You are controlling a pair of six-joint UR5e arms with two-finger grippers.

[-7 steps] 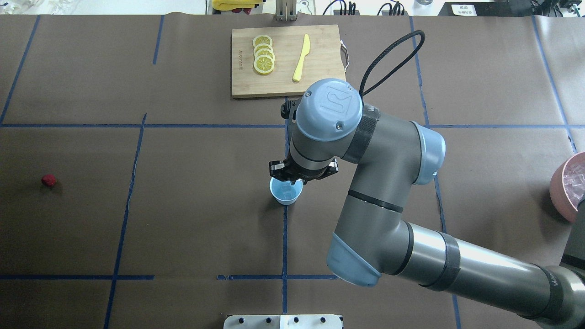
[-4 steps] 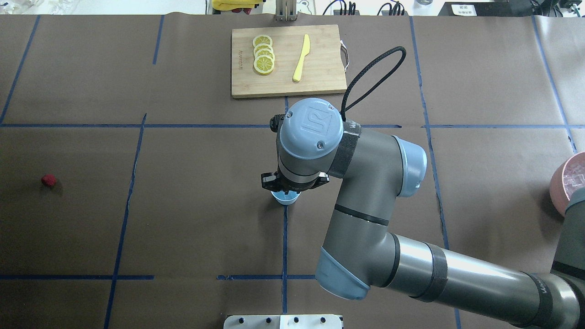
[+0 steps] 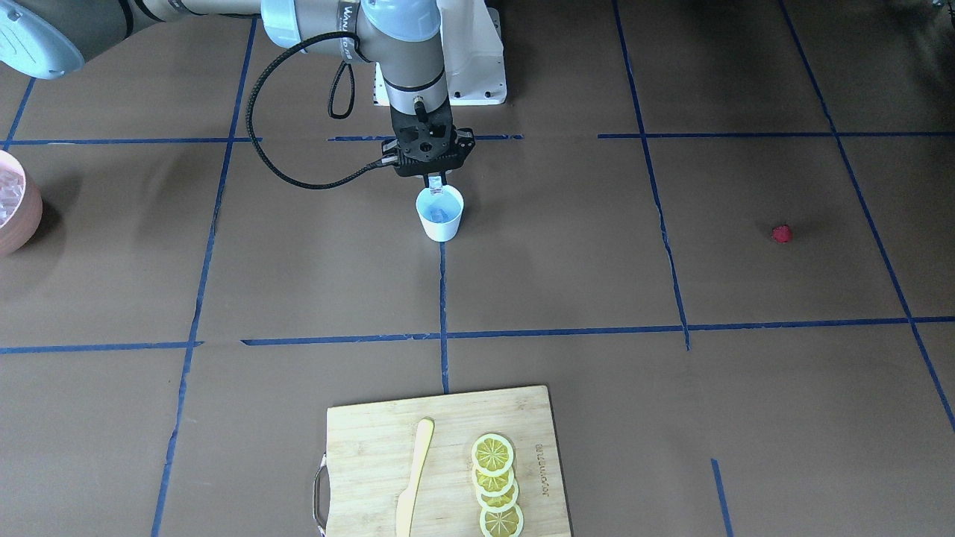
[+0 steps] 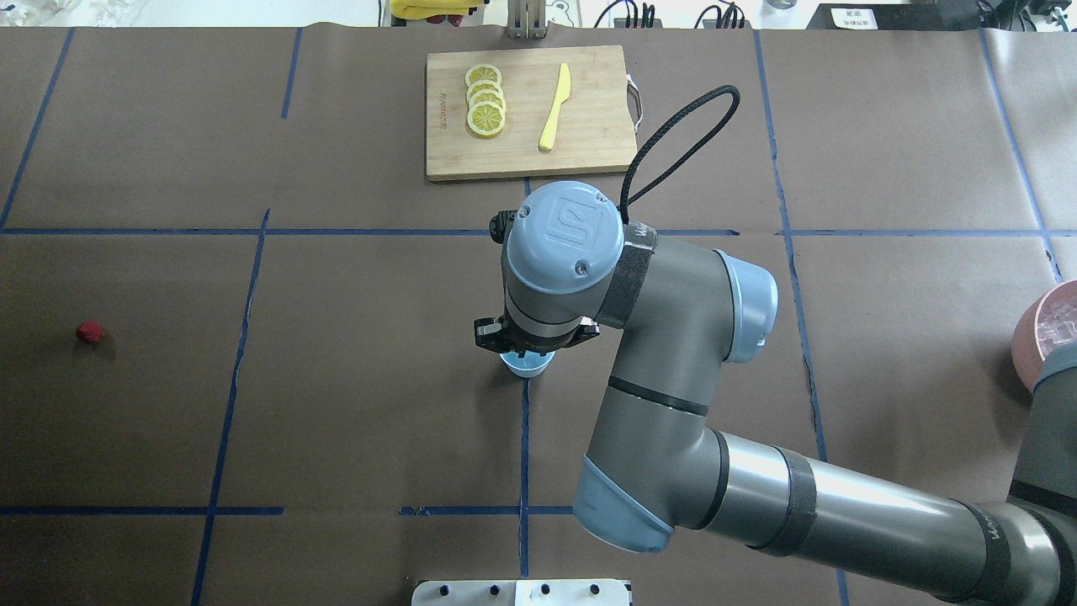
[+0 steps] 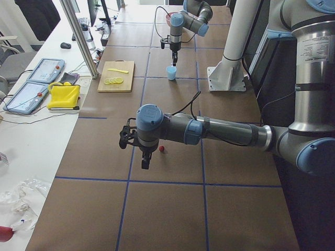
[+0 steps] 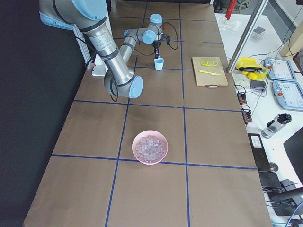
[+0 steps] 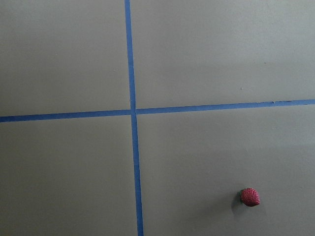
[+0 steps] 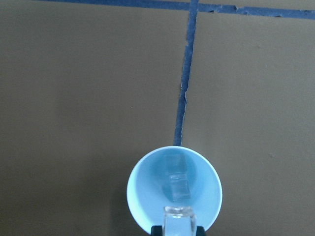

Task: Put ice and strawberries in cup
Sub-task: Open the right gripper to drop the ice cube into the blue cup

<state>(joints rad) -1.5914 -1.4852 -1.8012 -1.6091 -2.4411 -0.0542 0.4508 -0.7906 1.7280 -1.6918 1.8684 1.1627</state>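
The white cup (image 3: 441, 226) with a pale blue inside stands at the table's middle and holds ice cubes (image 8: 177, 183). My right gripper (image 3: 436, 183) hangs right over the cup's mouth, shut on one clear ice cube (image 8: 179, 216) held just above the rim. In the overhead view the wrist hides most of the cup (image 4: 527, 364). The red strawberry (image 4: 89, 332) lies far off on the table's left side and also shows in the left wrist view (image 7: 250, 196). My left gripper (image 5: 145, 158) hovers near the strawberry (image 5: 162, 149); I cannot tell whether it is open or shut.
A pink bowl (image 6: 162, 153) full of ice cubes sits at the table's right end. A wooden cutting board (image 4: 589, 143) at the far side carries lemon slices (image 4: 485, 99) and a yellow knife (image 4: 555, 107). Blue tape lines cross the brown table cover.
My right arm has shifted slightly left and nearer, keeping the gripper with its ice cube over the cup, which is mostly hidden under the wrist. The strawberry has not moved.
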